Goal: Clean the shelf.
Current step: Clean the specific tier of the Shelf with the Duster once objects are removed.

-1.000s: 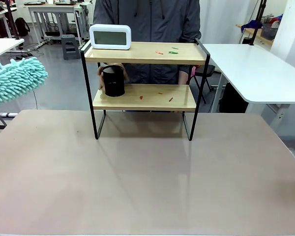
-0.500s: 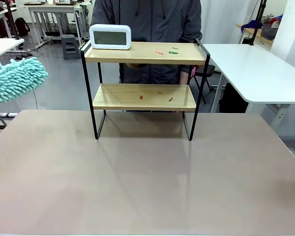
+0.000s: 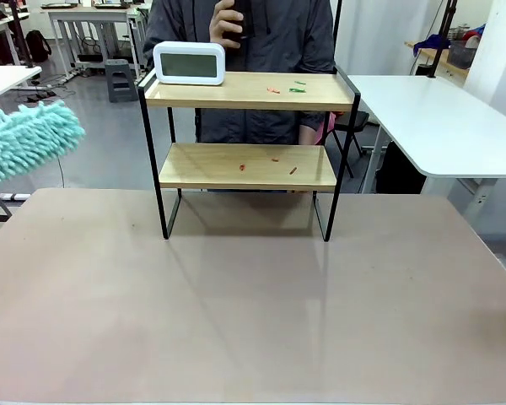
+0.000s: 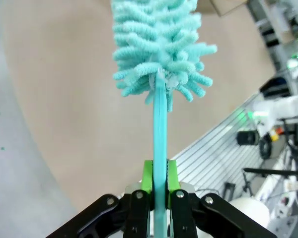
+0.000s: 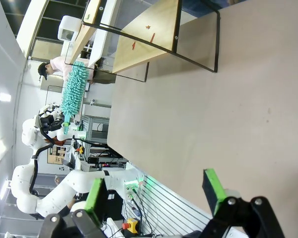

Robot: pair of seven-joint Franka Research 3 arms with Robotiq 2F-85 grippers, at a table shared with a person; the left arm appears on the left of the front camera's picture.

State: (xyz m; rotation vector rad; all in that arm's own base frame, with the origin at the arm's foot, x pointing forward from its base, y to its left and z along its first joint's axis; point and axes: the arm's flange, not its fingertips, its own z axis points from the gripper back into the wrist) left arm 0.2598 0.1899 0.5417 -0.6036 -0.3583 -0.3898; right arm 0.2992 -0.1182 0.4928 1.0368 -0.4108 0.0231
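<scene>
Front view: the small two-tier shelf of light wooden boards in a thin black metal frame [image 3: 249, 164] stands upright at the far middle of the beige desk [image 3: 253, 321]. Its long axis runs side to side and its open face looks toward the robot, which should suit a sweep. Small orange and green scraps [image 3: 274, 89] dot both boards. A white rectangular clock [image 3: 189, 63] sits on the top board's left end. The person's hand [image 3: 230, 24] holds something dark at chest height, clear of the boards. A fluffy teal chenille duster [image 3: 25, 139] hangs at the left, well apart from the shelf.

Left wrist view: the left pincer [image 4: 160, 176] is clamped narrow on the duster's flat handle, head pointing away, ready to wipe.

Right wrist view: the right pincer [image 5: 156, 191] gapes wide, holding nothing, and looks parked out of the way.
</scene>
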